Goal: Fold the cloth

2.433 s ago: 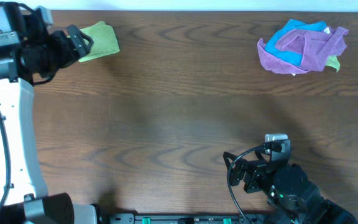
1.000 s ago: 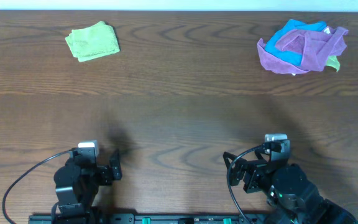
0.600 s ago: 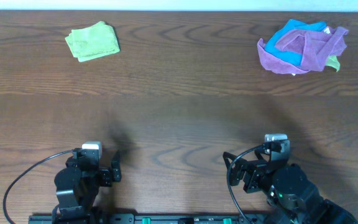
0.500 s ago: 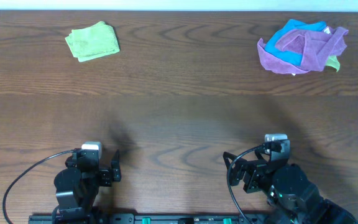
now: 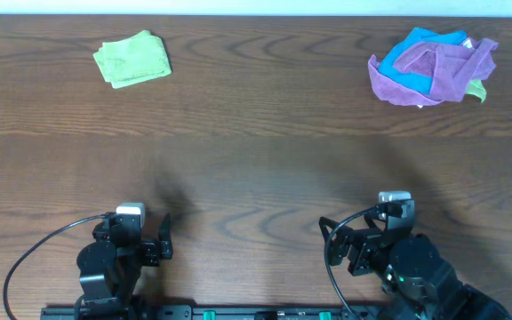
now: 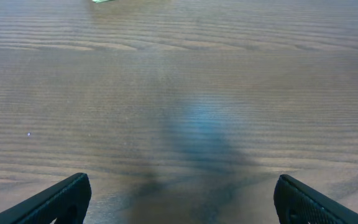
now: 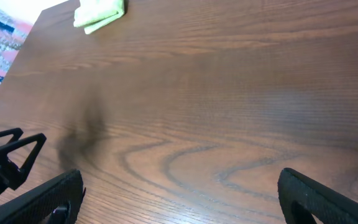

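The lime-green cloth lies folded into a small rectangle at the far left of the wooden table. It also shows at the top of the right wrist view and as a sliver at the top edge of the left wrist view. My left gripper rests at the near left edge, open and empty, its fingers spread wide over bare wood. My right gripper rests at the near right, open and empty. Both are far from the cloth.
A crumpled pile of a purple cloth and a bright blue cloth lies at the far right, with a bit of green under it. The table's left edge shows in the right wrist view.
The left arm has drawn back from the folded green cloth at the far left to its rest place at the near edge. The cloth stays put. The right arm has not moved.
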